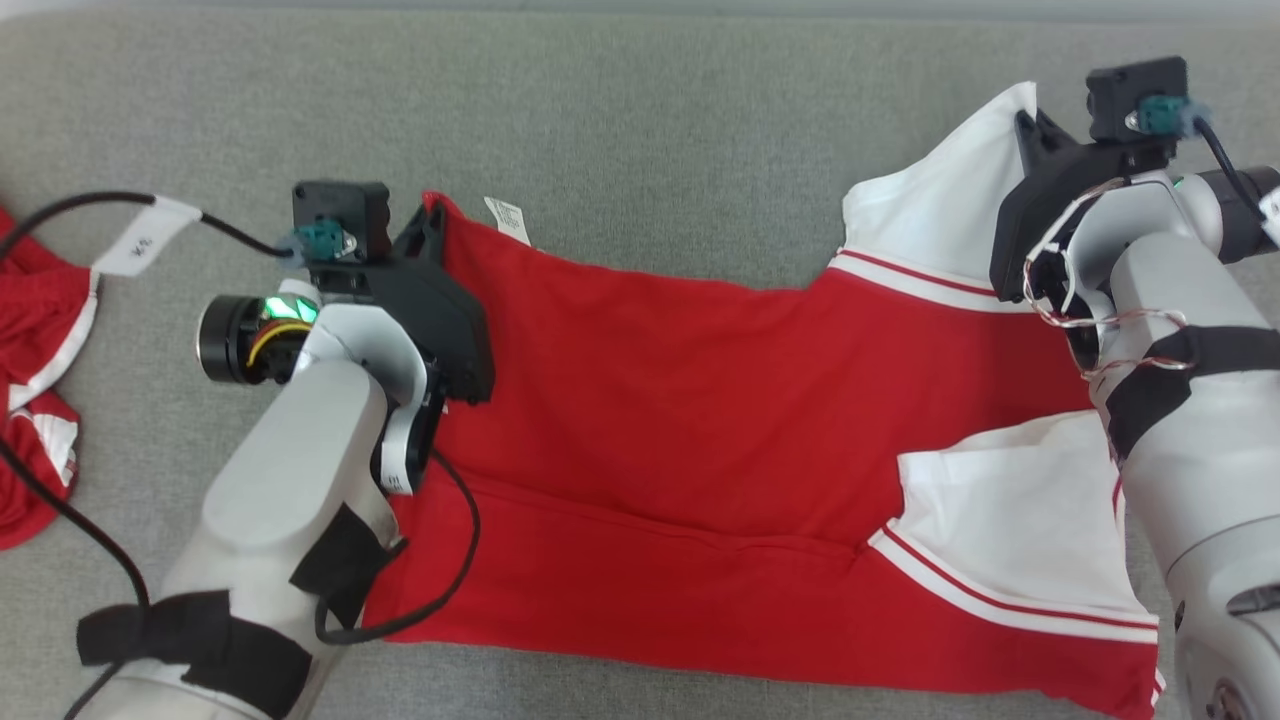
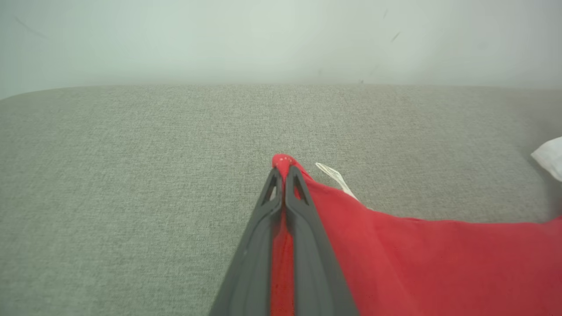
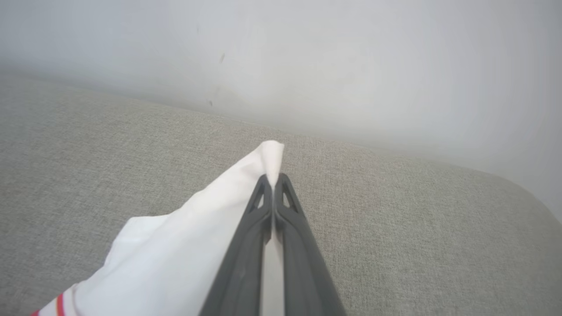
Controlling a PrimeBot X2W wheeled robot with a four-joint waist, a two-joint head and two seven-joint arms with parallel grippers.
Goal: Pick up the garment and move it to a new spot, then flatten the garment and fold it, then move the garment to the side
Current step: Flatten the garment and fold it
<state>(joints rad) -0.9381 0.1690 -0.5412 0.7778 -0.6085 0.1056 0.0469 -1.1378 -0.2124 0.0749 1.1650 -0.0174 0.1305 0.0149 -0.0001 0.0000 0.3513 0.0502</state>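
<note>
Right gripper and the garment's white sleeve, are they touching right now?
Touching. The right wrist view shows the right gripper shut on the white sleeve, with the sleeve's corner pinched between the jaws.

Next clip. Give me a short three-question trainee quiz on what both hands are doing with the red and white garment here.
1. True or false: the left hand is shut on a red corner of the garment.
2. What does the right hand pinch? A) a white corner of the garment B) a red corner of the garment C) a black cable
3. Fill in: in the head view, another piece of clothing, red and white, lies at the ___ edge of the picture.

Key: 1 true; 2 A; 3 left.
</note>
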